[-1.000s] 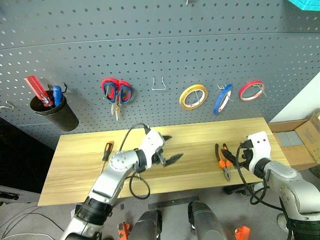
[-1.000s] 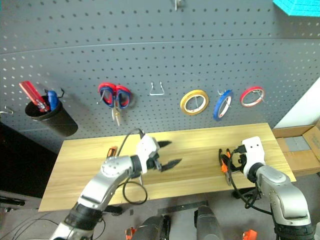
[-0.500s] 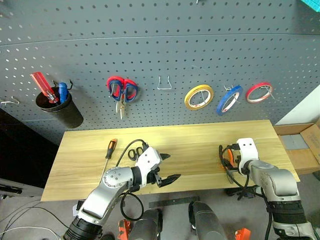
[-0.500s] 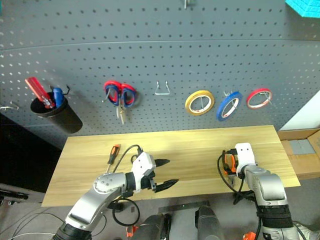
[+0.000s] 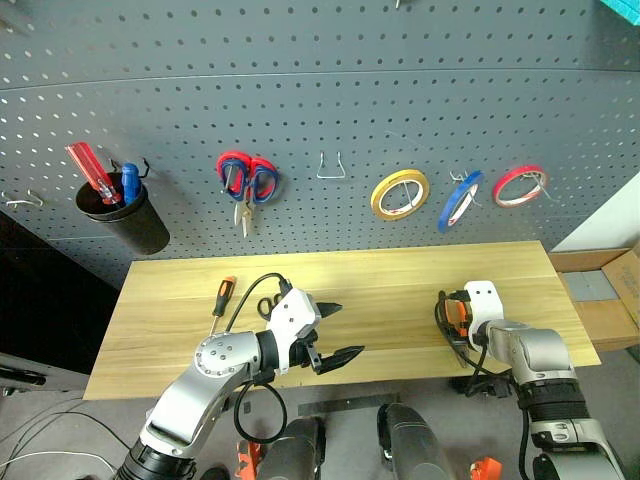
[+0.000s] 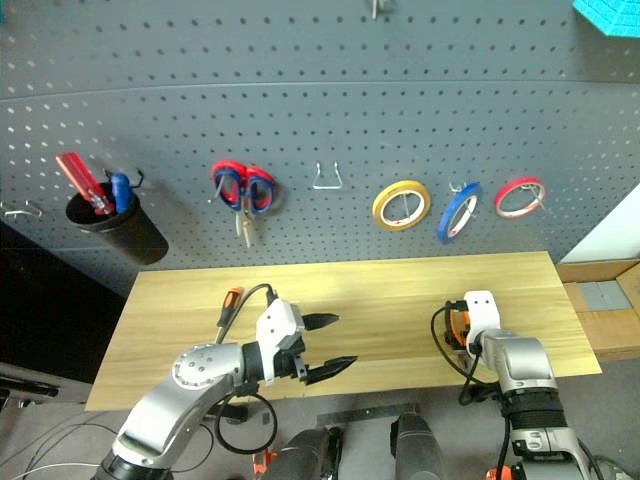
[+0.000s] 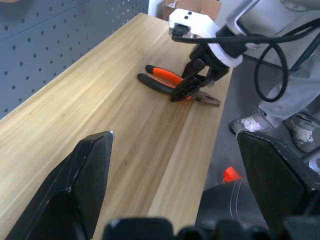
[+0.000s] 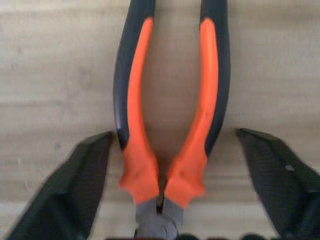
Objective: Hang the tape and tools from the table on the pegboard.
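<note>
Pliers (image 8: pixel 170 115) with orange-and-black handles lie flat on the table (image 5: pixel 400 290) toward its three o'clock end, and the right gripper (image 7: pixel 192 85) is down over them, one black finger either side of the pivot, spread and not yet touching the handles. Near the table's six o'clock edge the left gripper (image 5: pixel 330 335) hovers with its fingers wide and nothing between them. Just past its wrist toward eleven o'clock are the small black scissors (image 5: pixel 268 305), and further that way lies the orange-and-black screwdriver (image 5: pixel 220 300). On the pegboard (image 5: pixel 320 100), the blue tape (image 5: pixel 458 200) hangs between a yellow roll (image 5: pixel 400 193) and a red roll (image 5: pixel 518 185).
</note>
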{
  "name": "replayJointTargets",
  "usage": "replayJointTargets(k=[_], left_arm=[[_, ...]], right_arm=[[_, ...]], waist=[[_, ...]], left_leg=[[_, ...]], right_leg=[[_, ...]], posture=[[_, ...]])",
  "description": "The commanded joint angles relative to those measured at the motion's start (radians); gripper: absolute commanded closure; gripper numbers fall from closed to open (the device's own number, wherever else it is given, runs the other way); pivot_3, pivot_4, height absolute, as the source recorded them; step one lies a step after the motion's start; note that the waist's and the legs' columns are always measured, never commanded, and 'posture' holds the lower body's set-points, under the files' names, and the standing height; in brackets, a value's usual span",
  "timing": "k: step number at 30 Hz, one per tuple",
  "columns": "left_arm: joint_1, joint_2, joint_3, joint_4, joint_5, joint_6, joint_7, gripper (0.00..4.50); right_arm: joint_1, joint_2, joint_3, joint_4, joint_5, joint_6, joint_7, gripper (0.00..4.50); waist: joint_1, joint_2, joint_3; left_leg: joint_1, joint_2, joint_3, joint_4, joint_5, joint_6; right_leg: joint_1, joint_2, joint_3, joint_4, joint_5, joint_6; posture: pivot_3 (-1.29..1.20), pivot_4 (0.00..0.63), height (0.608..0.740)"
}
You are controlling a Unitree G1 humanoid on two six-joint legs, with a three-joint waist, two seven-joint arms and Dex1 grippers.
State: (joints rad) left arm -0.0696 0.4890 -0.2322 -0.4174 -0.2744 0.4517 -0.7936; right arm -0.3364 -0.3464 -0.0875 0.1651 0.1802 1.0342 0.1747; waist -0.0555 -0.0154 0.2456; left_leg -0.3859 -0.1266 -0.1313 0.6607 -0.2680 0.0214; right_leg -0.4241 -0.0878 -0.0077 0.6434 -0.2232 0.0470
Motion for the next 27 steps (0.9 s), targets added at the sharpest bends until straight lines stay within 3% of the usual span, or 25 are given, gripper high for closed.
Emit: replayJointTargets(k=[1, 2, 5, 8, 10, 13, 16, 20, 23, 27], left_arm=[[-0.005, 0.003, 0.018, -0.035, -0.015, -0.002, 0.011, 0.27], [-0.009, 0.001, 0.02, -0.028, -0.014, -0.003, 0.012, 0.27], [-0.041, 0.004, 0.043, 0.013, -0.014, -0.027, 0.009, 0.27], [-0.112, -0.004, 0.133, 0.084, -0.059, -0.051, 0.014, 0.27], [-0.139, -0.017, 0.181, 0.102, -0.086, -0.075, 0.021, 0.27], [-0.158, -0.057, 0.259, 0.106, -0.117, -0.12, 0.059, 0.27], [-0.137, -0.098, 0.328, 0.1, -0.115, -0.185, 0.12, 0.27], [-0.086, -0.118, 0.348, 0.071, -0.082, -0.26, 0.169, 0.27], [-0.031, -0.13, 0.373, 0.04, -0.065, -0.312, 0.211, 0.27], [-0.011, -0.156, 0.378, 0.007, -0.042, -0.35, 0.274, 0.27]], right_arm=[[0.011, 0.001, -0.015, 0.009, 0.001, 0.033, 0.0, 1.88], [0.014, -0.003, -0.013, 0.005, -0.005, 0.037, -0.002, 2.16], [0.041, -0.034, -0.004, -0.098, 0.0, 0.065, 0.02, 2.19], [0.104, -0.103, 0.031, -0.372, 0.112, -0.012, 0.221, 2.19], [0.172, -0.168, 0.048, -0.58, 0.196, -0.164, 0.415, 2.19], [0.18, -0.184, -0.052, -0.742, 0.406, -0.153, 0.548, 2.19], [-0.031, -0.064, -0.154, -0.756, 0.652, -0.166, 0.491, 2.19], [-0.293, 0.084, -0.159, -0.685, 0.79, -0.214, 0.403, 2.19], [-0.489, 0.203, -0.165, -0.542, 0.781, -0.275, 0.267, 2.19], [-0.572, 0.236, -0.088, -0.424, 0.645, -0.373, 0.237, 2.19]], waist=[[0.0, 0.0, 0.0], [0.001, 0.0, 0.0], [0.004, 0.0, 0.0], [0.009, 0.003, 0.002], [0.004, 0.005, 0.003], [-0.007, 0.004, 0.004], [-0.011, 0.0, 0.006], [0.0, 0.0, 0.006], [0.001, 0.0, 0.007], [0.027, -0.001, 0.006]], left_leg=[[0.0, 0.0, 0.0, 0.0, 0.0, 0.0], [0.0, 0.0, 0.0, 0.0, 0.0, 0.0], [0.0, 0.0, -0.001, 0.0, 0.0, 0.0], [-0.002, 0.0, -0.001, 0.0, 0.0, 0.0], [-0.008, 0.0, -0.001, 0.001, 0.0, 0.0], [-0.012, 0.0, 0.0, 0.001, 0.002, -0.004], [-0.012, 0.001, 0.0, 0.001, 0.003, -0.005], [-0.013, 0.001, -0.001, 0.001, 0.002, -0.004], [-0.013, 0.001, 0.0, 0.0, 0.003, -0.005], [-0.014, 0.0, -0.001, 0.001, 0.004, -0.007]], right_leg=[[0.0, 0.0, 0.0, 0.0, 0.0, 0.0], [0.0, 0.0, 0.0, 0.0, 0.0, 0.0], [0.0, 0.0, 0.0, 0.0, 0.0, 0.0], [-0.002, 0.0, -0.001, 0.0, -0.001, 0.002], [-0.006, 0.0, -0.001, 0.0, -0.002, 0.003], [-0.012, 0.0, -0.001, 0.0, -0.001, 0.003], [-0.012, 0.001, -0.001, 0.0, 0.001, 0.001], [-0.015, 0.001, -0.001, 0.001, 0.003, -0.001], [-0.016, 0.001, 0.0, 0.002, 0.004, -0.002], [-0.016, 0.001, -0.001, 0.001, 0.004, -0.002]], posture=[[-0.11, 0.268, 0.74], [-0.11, 0.268, 0.74], [-0.12, 0.266, 0.74], [-0.14, 0.261, 0.74], [-0.14, 0.256, 0.74], [-0.14, 0.253, 0.74], [-0.11, 0.248, 0.74], [-0.1, 0.25, 0.74], [-0.08, 0.245, 0.74], [-0.05, 0.236, 0.74]])
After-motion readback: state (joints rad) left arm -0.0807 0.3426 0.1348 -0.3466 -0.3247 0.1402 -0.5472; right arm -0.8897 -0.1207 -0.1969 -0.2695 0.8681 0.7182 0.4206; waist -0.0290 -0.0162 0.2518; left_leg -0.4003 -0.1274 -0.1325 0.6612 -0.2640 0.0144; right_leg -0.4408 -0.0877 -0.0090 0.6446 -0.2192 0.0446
